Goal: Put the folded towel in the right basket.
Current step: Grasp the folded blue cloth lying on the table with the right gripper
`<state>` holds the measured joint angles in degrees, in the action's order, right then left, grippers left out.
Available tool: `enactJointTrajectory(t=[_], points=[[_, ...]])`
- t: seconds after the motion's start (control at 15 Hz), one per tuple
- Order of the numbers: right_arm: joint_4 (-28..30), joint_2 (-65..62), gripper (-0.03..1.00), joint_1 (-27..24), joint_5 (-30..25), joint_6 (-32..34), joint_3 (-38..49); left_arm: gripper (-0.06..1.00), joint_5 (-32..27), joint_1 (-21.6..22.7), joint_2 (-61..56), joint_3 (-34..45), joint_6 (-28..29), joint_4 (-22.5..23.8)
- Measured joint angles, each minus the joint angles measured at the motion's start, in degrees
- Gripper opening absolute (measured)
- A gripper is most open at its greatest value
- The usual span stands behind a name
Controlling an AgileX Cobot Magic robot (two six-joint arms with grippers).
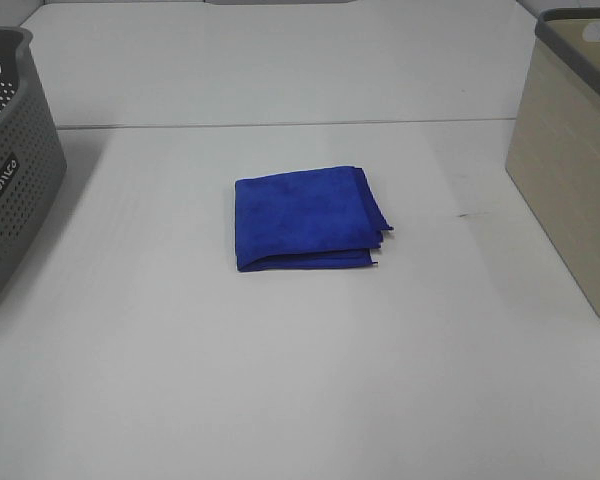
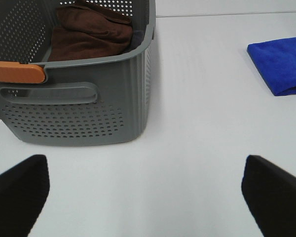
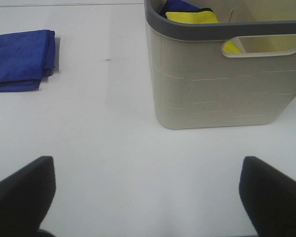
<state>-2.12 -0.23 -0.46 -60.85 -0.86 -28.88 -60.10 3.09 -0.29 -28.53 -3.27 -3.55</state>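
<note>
Folded blue terry towel (image 1: 305, 220) lies flat on the white tabletop (image 1: 280, 400), well apart from the beige plastic basket with the grey rim (image 1: 570, 190) and to its left as I watch from the high camera. The towel's layered edges show on the side toward that basket. Inside the beige basket I can make out a yellow cloth (image 3: 192, 17) and a scrap of blue fabric (image 3: 180, 6). Farther left from the beige basket, beyond the towel, stands a grey perforated plastic basket (image 1: 5, 200) with a brown cloth (image 2: 91, 32) in it. My right gripper (image 3: 148, 195) hangs near the beige basket, apart from it, its black fingers spread wide and holding nothing. My left gripper (image 2: 147, 192), out beyond the towel from that basket, is likewise spread wide and empty over bare tabletop.
</note>
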Motion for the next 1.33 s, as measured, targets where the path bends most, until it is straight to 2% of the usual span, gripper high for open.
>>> enactJointTrajectory(t=[1.33], points=[[0.2, 0.0, 0.96, 0.0, 0.0, 0.9, 0.0, 0.99, 0.0, 0.0, 0.0, 0.0, 0.1, 0.1]])
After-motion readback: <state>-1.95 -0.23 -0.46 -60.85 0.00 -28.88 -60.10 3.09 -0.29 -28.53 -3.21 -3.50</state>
